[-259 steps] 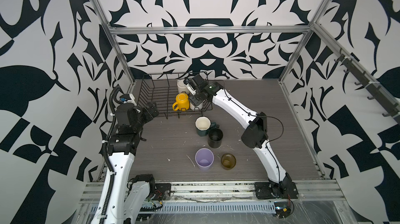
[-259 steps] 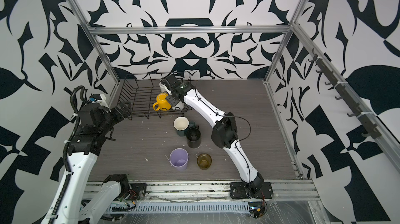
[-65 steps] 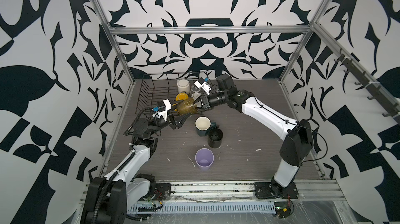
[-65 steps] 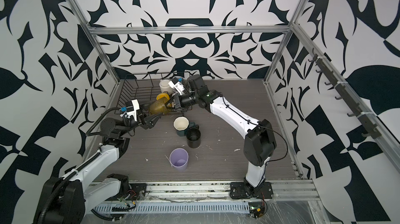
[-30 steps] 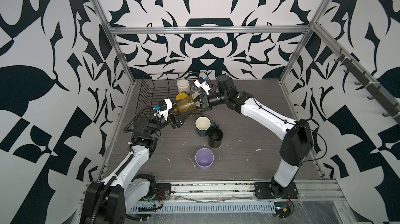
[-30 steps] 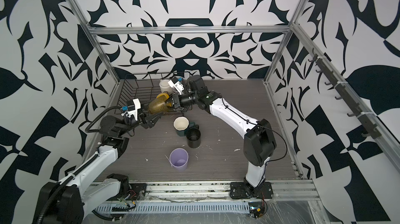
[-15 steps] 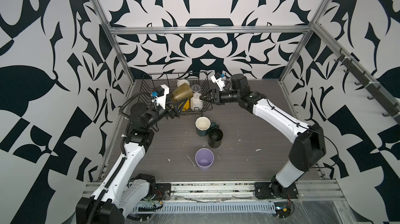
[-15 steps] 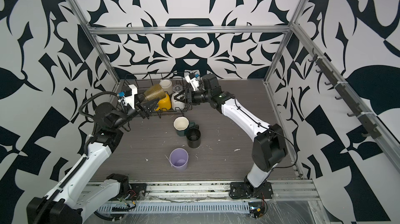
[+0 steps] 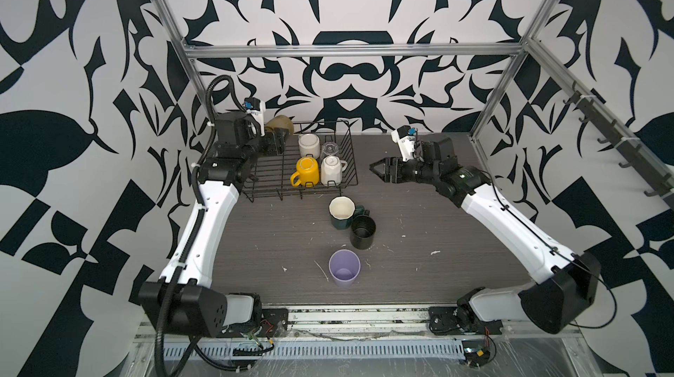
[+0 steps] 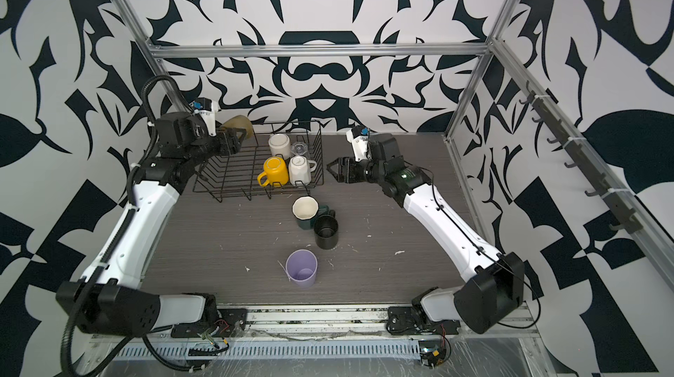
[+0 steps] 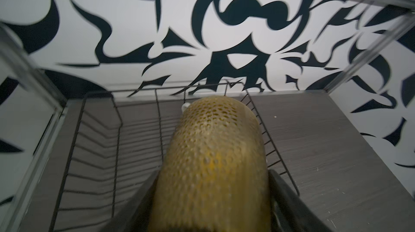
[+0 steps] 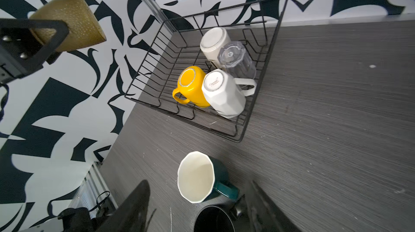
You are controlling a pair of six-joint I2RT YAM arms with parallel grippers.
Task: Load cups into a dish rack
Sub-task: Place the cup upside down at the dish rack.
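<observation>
My left gripper is shut on the amber-brown glass, holding it tilted in the air above the far left corner of the black wire dish rack. The left wrist view is filled by that glass, held between both fingers. In the rack, upside down at its right end, stand a yellow mug, a white faceted mug, a cream cup and a clear glass. To the right of the rack my right gripper hangs open and empty above the table.
On the table in front of the rack stand a dark-green faceted mug, a black mug touching it, and nearer the front a lilac tumbler. The rack's left half holds only upright dividers. Patterned walls and metal posts close in the sides.
My right gripper has opened, let go of the amber-brown glass and drawn back to the right. My left arm has carried the glass up and back over the rack's far left corner.
</observation>
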